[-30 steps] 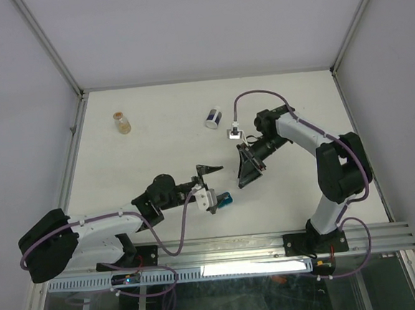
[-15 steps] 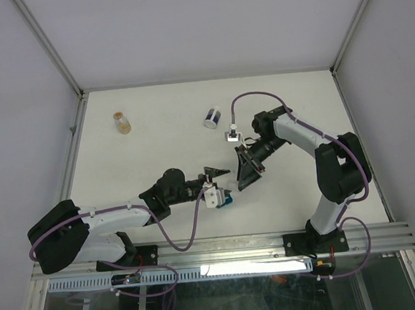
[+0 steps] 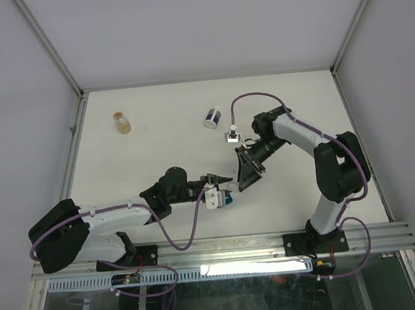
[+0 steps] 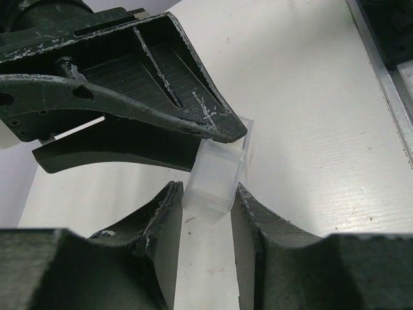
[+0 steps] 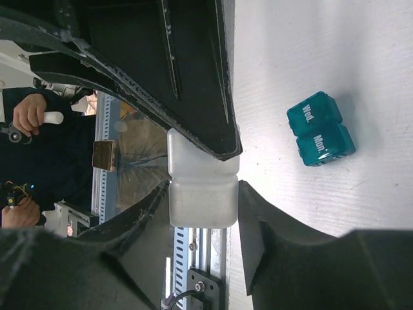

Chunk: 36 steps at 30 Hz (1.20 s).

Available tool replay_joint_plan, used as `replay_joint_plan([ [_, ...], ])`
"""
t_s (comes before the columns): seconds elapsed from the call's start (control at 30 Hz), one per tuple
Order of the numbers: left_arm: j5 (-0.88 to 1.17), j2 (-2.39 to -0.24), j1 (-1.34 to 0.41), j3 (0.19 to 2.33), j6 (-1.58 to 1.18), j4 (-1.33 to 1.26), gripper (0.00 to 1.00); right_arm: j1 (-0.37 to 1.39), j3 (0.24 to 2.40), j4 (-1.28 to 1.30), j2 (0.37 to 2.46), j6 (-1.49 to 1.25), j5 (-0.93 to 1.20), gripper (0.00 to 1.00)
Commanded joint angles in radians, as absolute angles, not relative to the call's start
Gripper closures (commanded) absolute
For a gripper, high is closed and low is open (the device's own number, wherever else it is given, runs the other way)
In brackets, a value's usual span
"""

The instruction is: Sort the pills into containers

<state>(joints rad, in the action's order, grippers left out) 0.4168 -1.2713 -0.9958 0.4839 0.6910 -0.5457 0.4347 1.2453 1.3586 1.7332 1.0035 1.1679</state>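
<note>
The white table (image 3: pixel 157 152) carries both arms. The left arm (image 3: pixel 112 218) reaches from 7 o'clock toward the middle, and the right arm (image 3: pixel 334 166) bends in from 4 o'clock. Their tips meet just right of centre.

The left gripper (image 4: pixel 206 192) pinches a frosted white pill box, with a finger pressed on each flank. The right gripper (image 5: pixel 204 187) clamps the same pill box from the opposite end, and both its fingers touch the plastic. In each wrist view the other gripper's finger rests against the pill box's far end. No orange shows through this pill box.

The jar (image 3: pixel 212 118), white with a dark-blue band, sits at 12 o'clock from the meeting point, well apart. The teal block (image 5: pixel 319 129), lettered "Wed." and "Mon.", lies on the table at 6 o'clock, just beside the left gripper's wrist.

A cup (image 3: pixel 122 123) stands alone at 10 o'clock near the far-left corner. The pills (image 3: pixel 123 127) show as an orange blob inside it.
</note>
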Motion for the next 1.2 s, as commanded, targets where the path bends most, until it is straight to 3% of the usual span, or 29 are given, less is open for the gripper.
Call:
replay_joint_plan([
  [0.0,0.475,-1.275,-1.005,0.533,0.686,-0.589,0.7,0.445,1.253,1.378,1.741,1.026,1.206,0.77],
  [0.13,0.489,-1.279,-1.005,0.537,0.674,-0.589,0.81,0.448,1.253,1.38,1.746,1.026,1.207,0.75],
  [0.23,0.499,-1.276,-1.005,0.538,0.659,-0.59,1.0,0.448,1.254,1.38,1.746,1.026,1.207,0.63],
  [0.33,0.503,-1.274,-1.005,0.529,0.631,-0.599,1.0,0.448,1.255,1.382,1.744,1.024,1.208,0.32],
  [0.37,0.503,-1.271,-1.005,0.523,0.619,-0.604,1.0,0.448,1.255,1.381,1.742,1.023,1.207,0.1],
  [0.4,0.502,-1.268,-1.005,0.52,0.606,-0.608,1.0,0.447,1.256,1.381,1.74,1.021,1.207,0.02],
  [0.63,0.464,-1.239,-1.004,0.465,0.417,-0.658,1.0,0.401,1.269,1.368,1.681,1.014,1.194,0.01],
  [0.9,0.446,-1.221,-0.958,0.377,0.018,-0.789,1.0,0.347,1.371,1.22,1.536,0.939,1.067,0.0],
  [1.17,0.621,-1.313,-0.773,0.478,-0.62,-0.76,1.0,0.371,1.195,0.896,1.238,1.28,1.22,0.01],
])
